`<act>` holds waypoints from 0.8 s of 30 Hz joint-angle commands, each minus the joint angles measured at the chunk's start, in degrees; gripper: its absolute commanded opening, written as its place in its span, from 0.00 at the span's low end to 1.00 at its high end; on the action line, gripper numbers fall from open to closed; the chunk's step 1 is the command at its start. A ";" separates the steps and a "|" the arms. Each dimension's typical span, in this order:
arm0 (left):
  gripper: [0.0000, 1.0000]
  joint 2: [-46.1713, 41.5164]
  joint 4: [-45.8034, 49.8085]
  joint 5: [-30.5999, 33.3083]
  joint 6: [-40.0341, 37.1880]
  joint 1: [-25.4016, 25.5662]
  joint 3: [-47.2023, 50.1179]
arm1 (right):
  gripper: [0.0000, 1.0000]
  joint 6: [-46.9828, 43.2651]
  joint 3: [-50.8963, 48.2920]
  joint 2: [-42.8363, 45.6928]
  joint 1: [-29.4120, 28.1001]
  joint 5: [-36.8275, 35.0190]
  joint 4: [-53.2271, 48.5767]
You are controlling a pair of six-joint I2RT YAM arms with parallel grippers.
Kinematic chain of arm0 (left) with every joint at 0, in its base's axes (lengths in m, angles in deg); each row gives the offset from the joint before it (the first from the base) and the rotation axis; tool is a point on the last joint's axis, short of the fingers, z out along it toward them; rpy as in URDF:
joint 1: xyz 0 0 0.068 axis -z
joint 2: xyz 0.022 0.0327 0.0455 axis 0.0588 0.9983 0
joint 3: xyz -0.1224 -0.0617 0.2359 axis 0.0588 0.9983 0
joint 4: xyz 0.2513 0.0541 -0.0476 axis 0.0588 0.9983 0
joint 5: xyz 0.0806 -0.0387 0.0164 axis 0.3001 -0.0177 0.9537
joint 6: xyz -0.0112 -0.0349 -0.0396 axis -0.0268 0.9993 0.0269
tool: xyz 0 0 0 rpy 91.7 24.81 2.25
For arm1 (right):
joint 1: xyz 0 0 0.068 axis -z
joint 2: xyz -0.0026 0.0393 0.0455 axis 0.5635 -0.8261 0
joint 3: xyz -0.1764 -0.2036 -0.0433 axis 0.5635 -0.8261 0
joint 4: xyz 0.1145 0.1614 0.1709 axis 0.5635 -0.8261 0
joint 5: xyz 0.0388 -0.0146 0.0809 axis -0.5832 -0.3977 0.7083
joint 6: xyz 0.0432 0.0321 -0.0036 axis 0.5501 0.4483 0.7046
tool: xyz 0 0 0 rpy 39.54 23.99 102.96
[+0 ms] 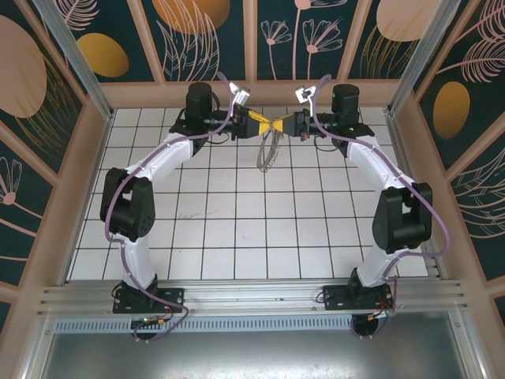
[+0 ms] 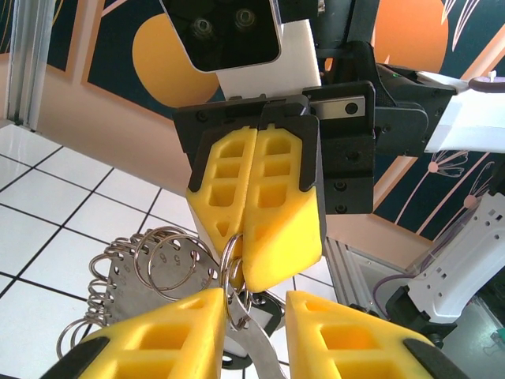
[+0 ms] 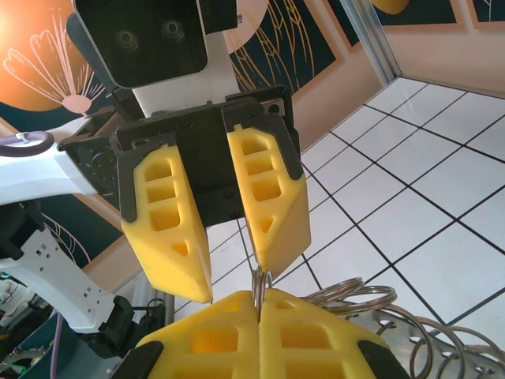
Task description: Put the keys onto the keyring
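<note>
Keyring (image 1: 267,150) hangs from where your two grippers meet at the far edge. Its long axis runs from the fingertips back toward the bases, a touch left, and it's seen nearly edge-on from above. Your right gripper (image 3: 259,300) is clamped tight on one thin ring of it. Your left gripper (image 3: 234,282) faces it with jaws parted, not closed on anything. Surface is a white tiled table (image 1: 237,229) with dark grid lines, teal wall panels (image 1: 229,55) with orange discs and pale flower outlines, and an aluminium rail (image 1: 237,304) at the near edge. A flat metal blade (image 2: 254,341) hangs between your left fingers, cut off at the frame bottom; can't tell what it is. Can't tell if the loop's low end touches the tiles.
</note>
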 commanded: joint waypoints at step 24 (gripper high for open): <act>0.00 1.87 -5.13 -2.41 2.44 1.23 -0.99 | 0.00 -0.61 3.67 -2.44 -1.19 0.87 1.89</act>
